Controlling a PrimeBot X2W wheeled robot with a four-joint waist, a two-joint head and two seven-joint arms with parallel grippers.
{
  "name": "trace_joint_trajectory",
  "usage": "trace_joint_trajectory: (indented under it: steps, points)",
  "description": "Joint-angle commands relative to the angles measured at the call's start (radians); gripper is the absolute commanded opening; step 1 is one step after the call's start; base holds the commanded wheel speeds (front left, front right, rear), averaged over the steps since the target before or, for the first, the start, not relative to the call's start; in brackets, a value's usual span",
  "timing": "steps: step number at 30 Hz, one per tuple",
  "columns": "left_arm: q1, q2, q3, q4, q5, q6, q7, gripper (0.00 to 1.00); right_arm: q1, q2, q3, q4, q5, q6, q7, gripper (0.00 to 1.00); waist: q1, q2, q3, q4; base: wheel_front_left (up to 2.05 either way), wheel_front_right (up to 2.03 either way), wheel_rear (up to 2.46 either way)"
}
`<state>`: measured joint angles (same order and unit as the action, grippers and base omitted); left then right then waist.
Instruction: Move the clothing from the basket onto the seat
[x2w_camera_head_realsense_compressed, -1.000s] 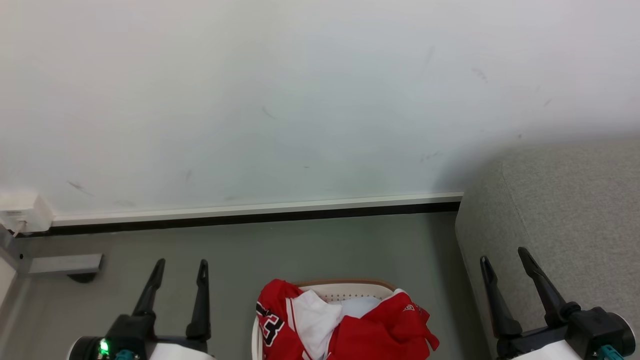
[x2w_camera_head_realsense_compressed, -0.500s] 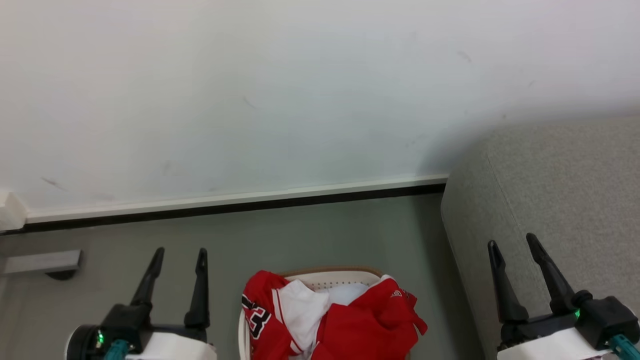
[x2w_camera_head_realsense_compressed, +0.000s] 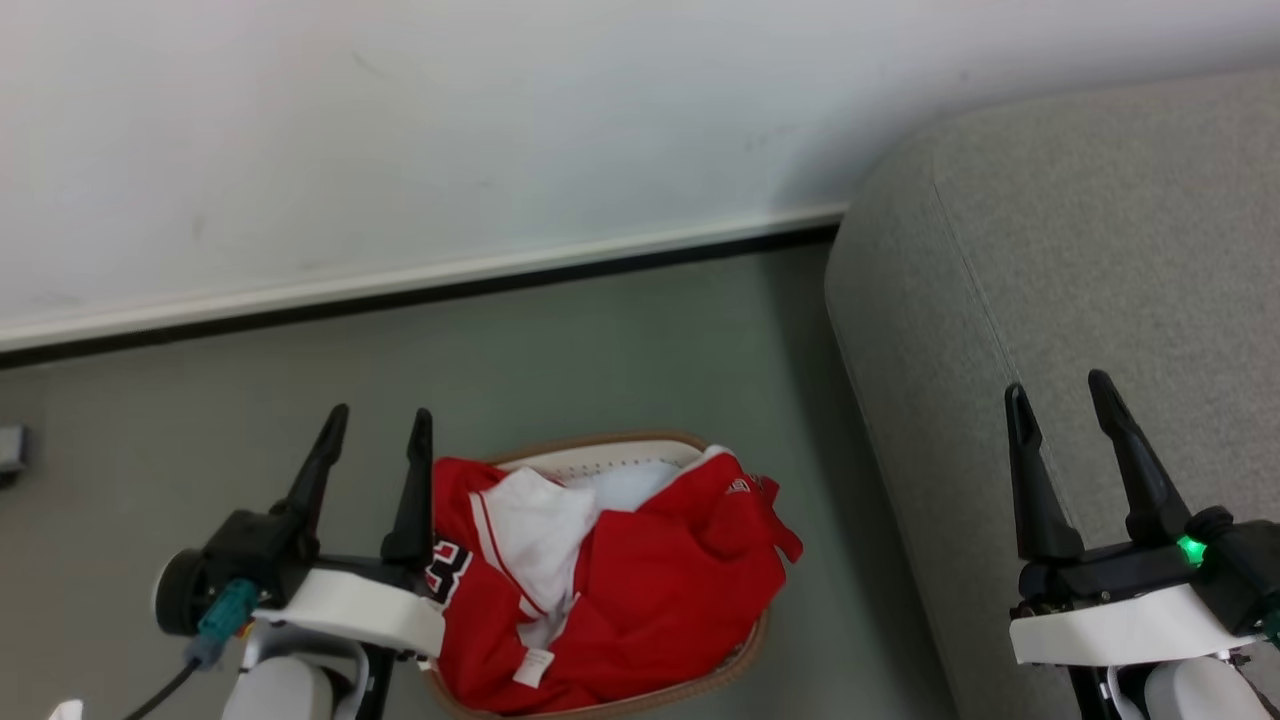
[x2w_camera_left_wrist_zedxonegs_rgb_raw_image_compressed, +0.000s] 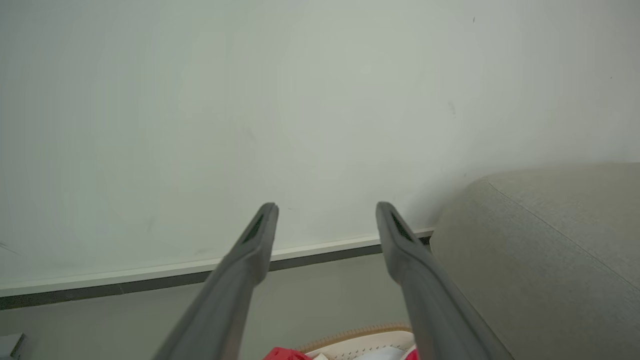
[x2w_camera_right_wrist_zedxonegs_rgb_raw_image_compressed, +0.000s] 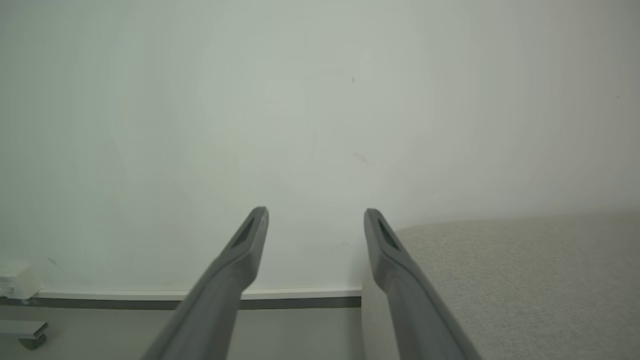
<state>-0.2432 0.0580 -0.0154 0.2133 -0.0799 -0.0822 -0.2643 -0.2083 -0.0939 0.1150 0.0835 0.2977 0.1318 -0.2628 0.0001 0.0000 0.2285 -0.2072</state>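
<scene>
**Inspector:** Starting left of the basket (x2w_camera_head_realsense_compressed: 600, 445): what is the head view giving?

**Assistant:** The left gripper (x2w_camera_head_realsense_compressed: 382, 412) is hovering just left of the basket, with its fingers standing wide apart and gripping nothing. Its inner finger is overlapping the red cloth's edge there. I cannot tell whether it is touching.

**Inspector:** And inside the basket?

**Assistant:** The clothing (x2w_camera_head_realsense_compressed: 640, 570) is lying heaped in it and spilling over the right rim. The head view is showing the jersey's white lining and part of a black-and-white number. The left wrist view is catching just the basket's far rim and a scrap of red, low between the spread fingers.

**Inspector:** Right of the basket?

**Assistant:** The seat (x2w_camera_head_realsense_compressed: 1080, 250) is standing near, with a strip of grey floor (x2w_camera_head_realsense_compressed: 600, 340) lying between. The right gripper (x2w_camera_head_realsense_compressed: 1057, 383) is hanging well right of the basket, in front of the seat, its fingers gaping and gripping nothing. The right wrist view is adding a white box (x2w_camera_right_wrist_zedxonegs_rgb_raw_image_compressed: 15, 282) by the skirting.
</scene>
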Motion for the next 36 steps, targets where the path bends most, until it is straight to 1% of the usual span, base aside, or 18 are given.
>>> trace_joint_trajectory:
  steps: [1,6,11,17,22,25,32,36]
  points:
    - [-0.014,0.011,-0.002,0.014,-0.005,-0.005,0.000,1.00,-0.016,0.002,-0.004,-0.008,-0.004,-0.002,-0.003,1.00,-0.0001,0.0000,0.052,-0.036,0.00,0.00,0.00]
    - [-0.096,0.039,-0.030,0.130,0.004,-0.028,0.000,1.00,-0.048,0.010,-0.016,-0.032,-0.007,-0.002,-0.003,1.00,-0.0001,0.0000,0.133,-0.067,0.00,0.00,0.00]
    - [-0.185,0.070,-0.067,0.257,0.001,-0.039,0.000,1.00,-0.080,0.021,-0.024,-0.052,-0.005,-0.002,-0.002,1.00,-0.0001,0.0000,0.215,-0.099,0.00,0.00,0.00]
    - [-0.291,0.113,-0.187,0.393,-0.043,-0.048,0.039,1.00,-0.113,0.038,-0.044,-0.074,0.001,-0.002,-0.002,1.00,-0.0001,0.0000,0.318,-0.143,0.00,0.00,0.00]
    - [-0.376,0.170,-0.295,0.483,-0.104,-0.047,0.095,1.00,-0.140,0.044,-0.054,-0.087,0.019,-0.002,-0.002,1.00,-0.0001,0.0000,0.389,-0.177,0.00,0.00,0.00]
    - [-0.421,0.193,-0.348,0.540,-0.134,-0.047,0.144,1.00,-0.154,0.044,-0.058,-0.098,0.052,-0.002,-0.002,1.00,-0.0001,0.0000,0.429,-0.194,0.00,0.00,0.00]
    - [-0.493,0.235,-0.461,0.660,-0.216,-0.047,0.283,1.00,-0.182,0.044,-0.064,-0.112,0.104,-0.002,-0.002,1.00,-0.0001,0.0000,0.501,-0.217,0.00,0.00,0.00]
    - [-0.521,0.253,-0.505,0.712,-0.275,-0.047,0.370,1.00,-0.194,0.044,-0.068,-0.117,0.122,-0.002,-0.002,1.00,-0.0001,0.0000,0.536,-0.229,0.00,0.00,0.00]
